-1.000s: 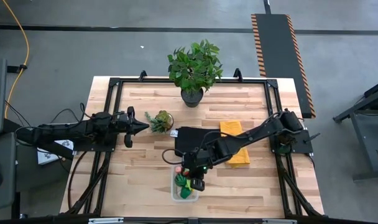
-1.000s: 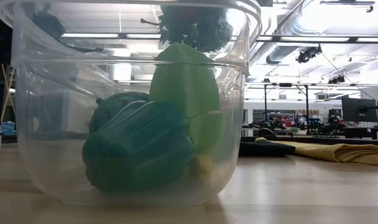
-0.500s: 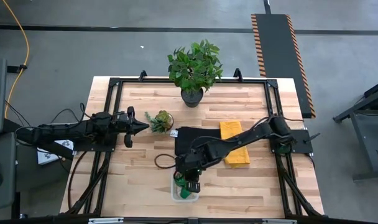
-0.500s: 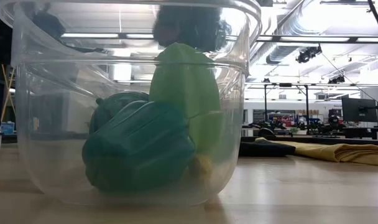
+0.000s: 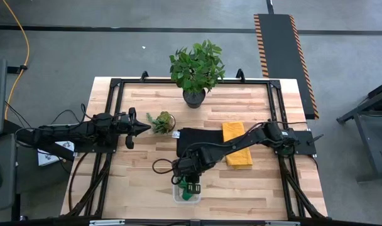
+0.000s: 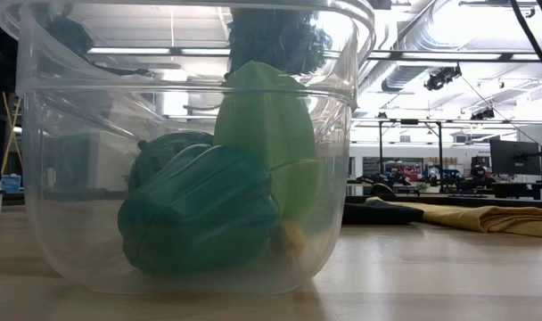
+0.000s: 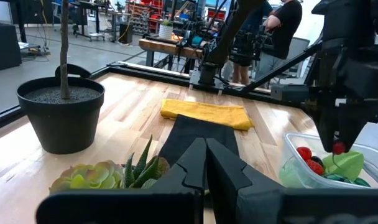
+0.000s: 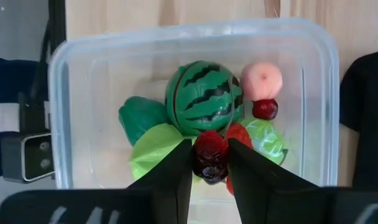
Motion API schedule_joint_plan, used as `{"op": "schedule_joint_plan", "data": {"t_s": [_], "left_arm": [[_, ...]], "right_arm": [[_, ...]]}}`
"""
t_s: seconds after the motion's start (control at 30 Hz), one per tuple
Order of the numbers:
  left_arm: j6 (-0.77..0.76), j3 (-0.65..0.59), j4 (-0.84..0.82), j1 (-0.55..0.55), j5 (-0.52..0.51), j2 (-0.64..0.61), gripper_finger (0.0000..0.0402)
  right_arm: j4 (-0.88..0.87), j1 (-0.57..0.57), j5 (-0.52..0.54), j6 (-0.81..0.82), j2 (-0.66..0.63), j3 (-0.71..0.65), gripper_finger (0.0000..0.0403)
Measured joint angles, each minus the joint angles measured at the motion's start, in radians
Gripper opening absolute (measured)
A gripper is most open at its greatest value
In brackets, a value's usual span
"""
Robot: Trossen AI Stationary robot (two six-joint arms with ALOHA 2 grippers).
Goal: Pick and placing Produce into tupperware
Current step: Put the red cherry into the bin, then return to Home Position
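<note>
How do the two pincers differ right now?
The right pincer hangs over the tupperware and grips a small dark red fruit; the left pincer is shut on nothing. The right pincer points down at the produce; the left pincer lies level, off to the side by the succulent. Both have two dark fingers.
</note>
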Motion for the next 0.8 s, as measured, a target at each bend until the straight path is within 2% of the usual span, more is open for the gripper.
{"op": "schedule_joint_plan", "data": {"t_s": [0.37, 0.5, 0.7, 0.8], "left_arm": [[0.0, 0.0, 0.0, 0.0, 0.0, 0.0, 0.0003], [0.0, 0.0, 0.0, 0.0, 0.0, 0.0, 0.0003], [0.0, 0.0, 0.0, 0.0, 0.0, 0.0, 0.0003], [0.0, 0.0, 0.0, 0.0, 0.0, 0.0, 0.0003]], "right_arm": [[0.011, 0.002, -0.018, 0.004, 0.0, 0.0, 0.0149], [0.026, 0.002, -0.017, 0.002, -0.011, -0.002, 0.0161], [0.029, 0.003, 0.034, 0.002, -0.151, -0.002, 0.0156], [0.025, 0.022, 0.149, 0.007, -0.247, -0.002, 0.0154]]}}
